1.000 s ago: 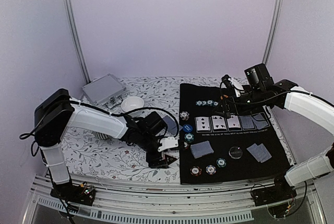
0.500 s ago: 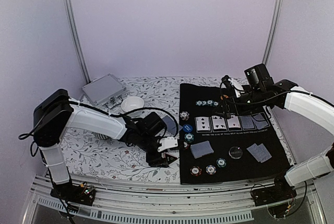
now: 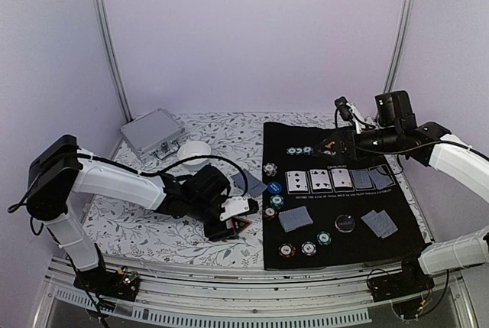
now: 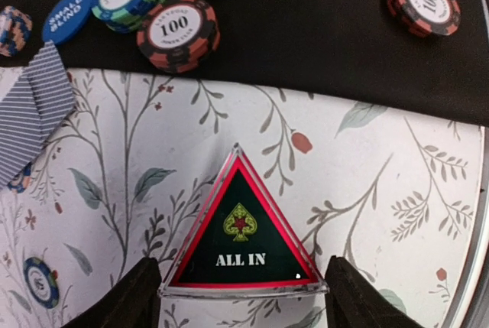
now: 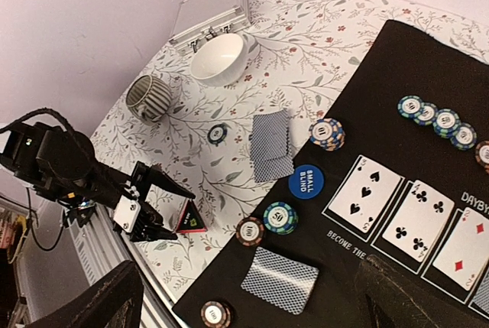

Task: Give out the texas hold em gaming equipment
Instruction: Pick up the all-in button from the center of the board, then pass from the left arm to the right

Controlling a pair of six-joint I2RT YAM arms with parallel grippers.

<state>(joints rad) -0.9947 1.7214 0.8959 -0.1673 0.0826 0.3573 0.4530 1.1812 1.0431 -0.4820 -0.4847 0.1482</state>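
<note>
The left gripper [image 3: 233, 219] backed off leftward, the right gripper [image 3: 332, 144] lifted off the card row [image 3: 321, 180]. Left one's pinching the ALL IN triangle [image 4: 241, 236] by its base corners over the floral cloth [image 4: 382, 190], near the black mat [image 4: 344, 60], probably to carry it over. Apex points at the mat, base spans finger to finger. Right claw's spread wide, empty.
</note>
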